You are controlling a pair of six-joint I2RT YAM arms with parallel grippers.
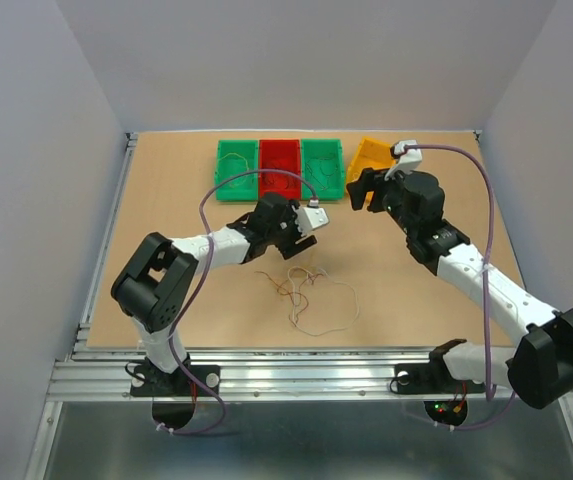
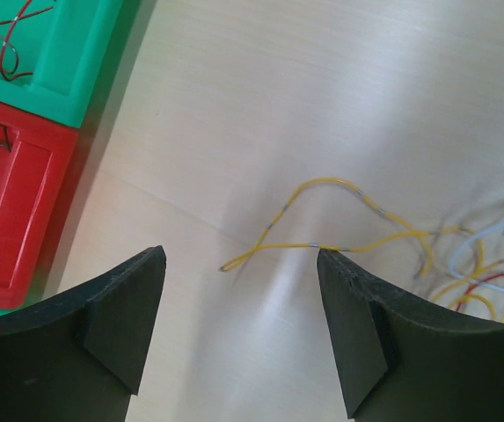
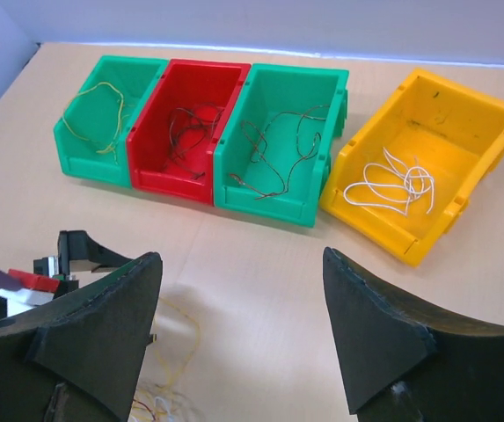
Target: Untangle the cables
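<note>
The cables lie in a loose tangle on the table, toward its near edge and about midway between the two arms. The left gripper hangs just beyond the tangle. The overhead view is too coarse to show its jaws, but its wrist camera shows them spread wide, released. That camera also picks out a yellow strand arching across the wood. One end of the strand lies between the fingertips, and the other runs off to the rest of the tangle at the right edge (whether it touches the right-hand finger cannot be told).

Farther back and to the right, the right gripper is likewise wide open. Its camera looks into a row of bins at the far side: a green bin with yellow wire, a red bin with dark wire, a second green bin with brown wire, and a yellow bin, standing slightly apart and skewed, with white loops. From overhead these contents barely register.
</note>
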